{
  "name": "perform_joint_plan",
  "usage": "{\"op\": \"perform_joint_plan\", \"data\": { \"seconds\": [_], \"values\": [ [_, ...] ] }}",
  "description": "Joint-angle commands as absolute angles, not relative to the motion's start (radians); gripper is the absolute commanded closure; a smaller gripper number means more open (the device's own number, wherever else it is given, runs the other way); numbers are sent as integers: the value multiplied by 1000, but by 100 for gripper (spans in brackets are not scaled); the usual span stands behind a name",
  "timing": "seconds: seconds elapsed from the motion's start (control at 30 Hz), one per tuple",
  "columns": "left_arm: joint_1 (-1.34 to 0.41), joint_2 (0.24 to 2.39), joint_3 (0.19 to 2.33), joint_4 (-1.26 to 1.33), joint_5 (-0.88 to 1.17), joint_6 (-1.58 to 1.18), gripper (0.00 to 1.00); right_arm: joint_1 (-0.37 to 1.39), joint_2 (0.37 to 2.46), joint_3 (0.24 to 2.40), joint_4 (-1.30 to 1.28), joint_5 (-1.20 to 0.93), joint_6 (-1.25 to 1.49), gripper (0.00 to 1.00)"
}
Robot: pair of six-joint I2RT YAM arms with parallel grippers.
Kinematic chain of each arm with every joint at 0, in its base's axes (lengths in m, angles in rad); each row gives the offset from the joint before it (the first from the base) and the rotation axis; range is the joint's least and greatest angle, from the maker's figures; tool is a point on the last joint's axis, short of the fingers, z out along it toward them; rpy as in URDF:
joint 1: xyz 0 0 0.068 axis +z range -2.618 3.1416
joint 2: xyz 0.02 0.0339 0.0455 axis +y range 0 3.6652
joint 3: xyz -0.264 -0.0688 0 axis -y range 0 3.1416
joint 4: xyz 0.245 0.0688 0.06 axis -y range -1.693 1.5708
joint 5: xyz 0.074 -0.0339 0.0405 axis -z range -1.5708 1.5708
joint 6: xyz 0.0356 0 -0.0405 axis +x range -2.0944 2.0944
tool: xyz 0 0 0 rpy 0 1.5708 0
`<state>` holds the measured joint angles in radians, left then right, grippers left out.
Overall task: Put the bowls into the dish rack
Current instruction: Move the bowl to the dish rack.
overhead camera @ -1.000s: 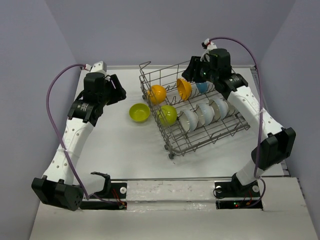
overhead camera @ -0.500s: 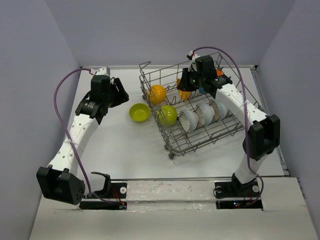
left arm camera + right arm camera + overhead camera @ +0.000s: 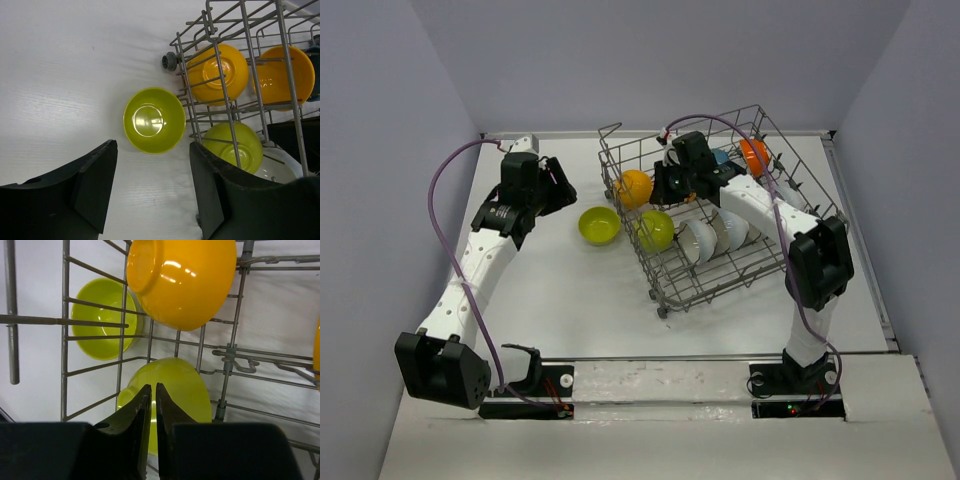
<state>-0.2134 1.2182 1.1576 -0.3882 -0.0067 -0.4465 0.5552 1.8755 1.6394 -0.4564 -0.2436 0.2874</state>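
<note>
The grey wire dish rack (image 3: pixel 790 245) sits right of centre, with orange (image 3: pixel 634 187), lime (image 3: pixel 655 230), white (image 3: pixel 698 240) and blue (image 3: pixel 720 157) bowls standing in it. One lime bowl (image 3: pixel 599 225) rests upright on the table, just left of the rack. My left gripper (image 3: pixel 558 187) hovers left of this bowl. In the left wrist view its fingers (image 3: pixel 95 175) stand wide apart, the left gripper (image 3: pixel 152 145) empty and open, the lime bowl (image 3: pixel 154 120) just beyond them. My right gripper (image 3: pixel 660 186) hangs over the rack's left part. In the right wrist view the right gripper (image 3: pixel 153 386) is shut and empty above the racked lime bowl (image 3: pixel 180 390).
Another orange bowl (image 3: pixel 753 155) stands at the rack's back right. The rack's side wires (image 3: pixel 65 330) run between my right gripper and the table bowl (image 3: pixel 102 317). An orange bowl (image 3: pixel 182 280) hangs on tines just ahead. Grey walls close in the white table (image 3: pixel 570 300).
My right arm swung left across the rack from its back middle to its left part, and its jaws closed empty. The left arm shifted slightly toward the table bowl.
</note>
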Motion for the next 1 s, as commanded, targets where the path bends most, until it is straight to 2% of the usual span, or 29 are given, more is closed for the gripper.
{"op": "perform_joint_plan", "data": {
  "seconds": [0.0, 0.97],
  "values": [
    [-199, 1203, 1155, -350, 28, -436, 32, 581, 1902, 1681, -422, -242, 281, 87],
    [-152, 1200, 1141, -334, 75, -408, 32, 609, 1965, 1671, -494, -239, 230, 88]
  ]
}}
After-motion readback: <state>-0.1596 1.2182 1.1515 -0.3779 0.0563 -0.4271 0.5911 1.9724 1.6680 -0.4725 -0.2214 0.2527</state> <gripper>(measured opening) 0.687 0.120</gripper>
